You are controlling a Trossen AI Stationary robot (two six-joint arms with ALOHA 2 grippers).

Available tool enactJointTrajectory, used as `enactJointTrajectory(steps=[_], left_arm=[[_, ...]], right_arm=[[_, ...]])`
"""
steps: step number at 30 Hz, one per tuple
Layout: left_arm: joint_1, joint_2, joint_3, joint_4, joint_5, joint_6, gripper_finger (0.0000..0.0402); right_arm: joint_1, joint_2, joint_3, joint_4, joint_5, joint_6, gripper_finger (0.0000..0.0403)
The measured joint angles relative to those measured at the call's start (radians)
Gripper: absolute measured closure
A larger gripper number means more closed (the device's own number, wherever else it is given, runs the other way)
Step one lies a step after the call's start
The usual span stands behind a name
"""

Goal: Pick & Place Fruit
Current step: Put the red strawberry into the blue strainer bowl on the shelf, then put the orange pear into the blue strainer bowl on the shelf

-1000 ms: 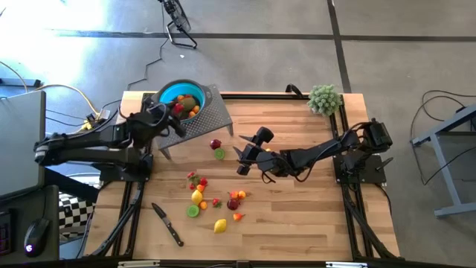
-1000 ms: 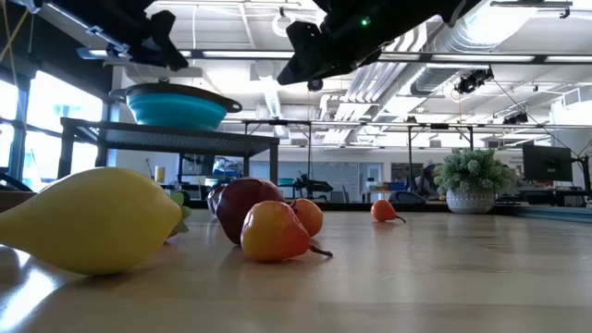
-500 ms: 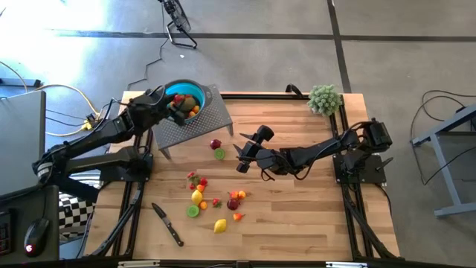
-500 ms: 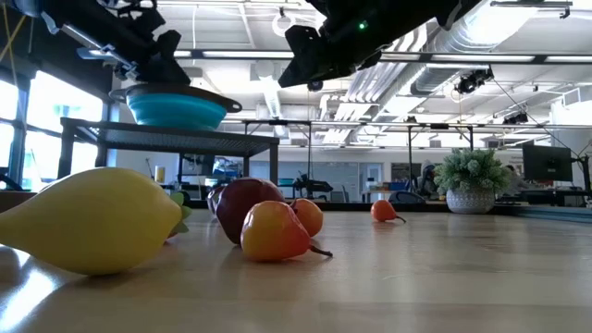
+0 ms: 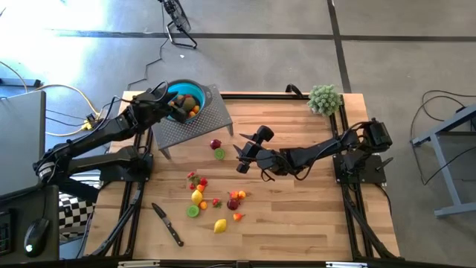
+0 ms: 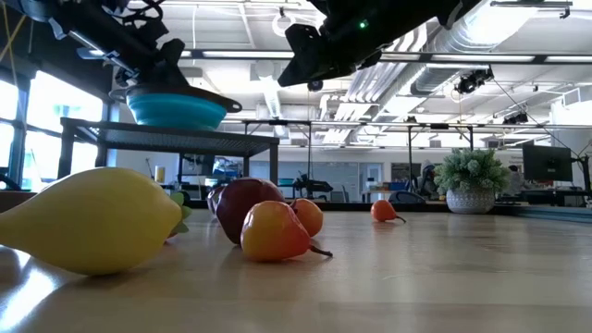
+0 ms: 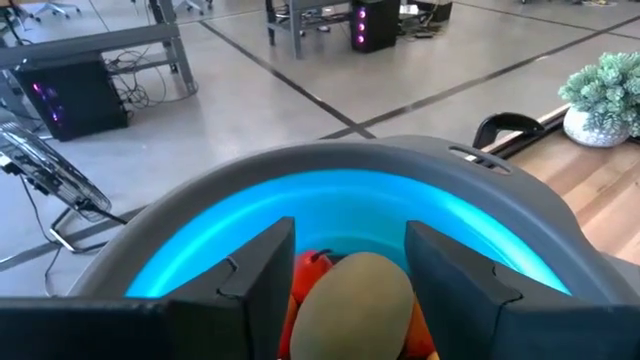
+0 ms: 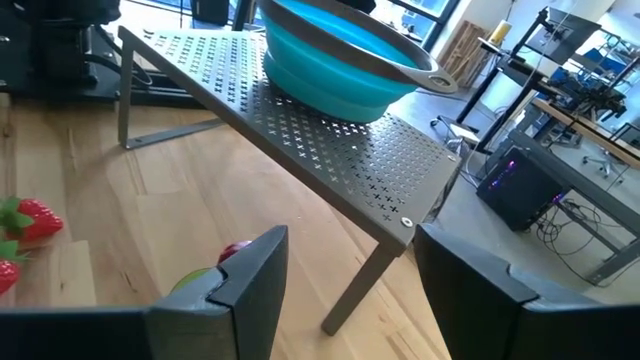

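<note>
Left end effector [image 7: 345,290] over teal bowl [image 7: 330,205], fingers apart, brownish fruit [image 7: 350,305] between them; clear the rim before retracting. Right end effector [image 8: 350,270] apart, empty.

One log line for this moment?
left gripper: open over bowl | kiwi between fingers | right gripper: open, hovering mid-table | fruit remains on table

pale wood table [image 5: 297,216], butcher-block strips, smooth with a soft sheen. perforated grey metal stand [image 8: 330,150], matt, on thin metal legs. teal bowl [image 8: 335,70], smooth rubbery plastic with a matt grey rim. glossy plastic-looking fruit [image 6: 273,231], yellow lemon [image 6: 92,220] satin-smooth. knife [image 5: 167,223] with matt black handle. fuzzy pale green plant ball [image 5: 324,98]. matt dark plastic fingers [image 7: 255,270].
</note>
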Motion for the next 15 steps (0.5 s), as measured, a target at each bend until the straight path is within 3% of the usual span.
enactJointTrajectory(steps=[9,15], left_arm=[[0.0,-0.002,0.0,0.001,0.008,0.0,0.0202],[0.0,-0.02,0.0,0.001,0.116,-0.023,0.0234]], right_arm=[[0.0,0.0,0.0,0.0,0.0,-0.002,0.0192],[0.0,0.0,0.0,0.0,0.001,-0.006,0.0192]])
